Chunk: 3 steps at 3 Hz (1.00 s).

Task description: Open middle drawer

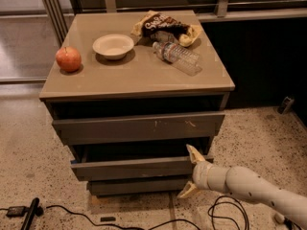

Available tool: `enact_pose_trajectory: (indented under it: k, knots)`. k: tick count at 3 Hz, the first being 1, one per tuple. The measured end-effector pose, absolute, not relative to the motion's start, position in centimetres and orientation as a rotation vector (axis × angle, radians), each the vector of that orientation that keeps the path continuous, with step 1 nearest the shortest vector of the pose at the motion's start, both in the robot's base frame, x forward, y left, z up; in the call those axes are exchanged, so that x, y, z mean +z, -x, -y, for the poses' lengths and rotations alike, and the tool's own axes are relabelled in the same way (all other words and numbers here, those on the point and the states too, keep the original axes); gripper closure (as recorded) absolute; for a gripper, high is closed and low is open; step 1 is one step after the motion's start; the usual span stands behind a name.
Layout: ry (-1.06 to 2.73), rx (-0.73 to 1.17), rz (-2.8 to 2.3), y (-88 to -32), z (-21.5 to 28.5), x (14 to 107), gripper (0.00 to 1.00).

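The middle drawer (pixel 134 167) is a plain grey-brown front in the cabinet, pulled out a little past the fronts above and below it, with a dark gap over its top edge. My gripper (pixel 189 172) sits at the drawer's right end. It is open: the upper finger (pixel 194 153) reaches over the drawer's top edge and the lower finger (pixel 186 190) hangs below the front. The white arm runs off to the lower right.
The top drawer (pixel 139 127) bears pale scratch marks; the bottom drawer (pixel 139 186) is short. On the cabinet top lie an apple (pixel 68 59), a bowl (pixel 113 46), a chip bag (pixel 165 27) and a plastic bottle (pixel 177 58). Cables (pixel 72 212) lie on the floor.
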<state>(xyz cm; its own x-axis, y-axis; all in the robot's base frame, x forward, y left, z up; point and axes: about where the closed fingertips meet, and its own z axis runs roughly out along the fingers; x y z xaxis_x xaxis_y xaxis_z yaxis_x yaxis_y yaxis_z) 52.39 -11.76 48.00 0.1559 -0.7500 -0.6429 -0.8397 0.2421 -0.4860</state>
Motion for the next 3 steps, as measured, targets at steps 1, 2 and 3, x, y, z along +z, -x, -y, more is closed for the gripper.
enact_pose_trajectory:
  k: [1,2,3]
  knots:
    - [1.552,0.1,-1.603,-53.4,11.3,47.7,0.0]
    - [1.614,0.053,-1.606,-55.7,11.2,47.4,0.0]
    - [1.692,0.038,-1.612,-57.8,10.4,46.1,0.0]
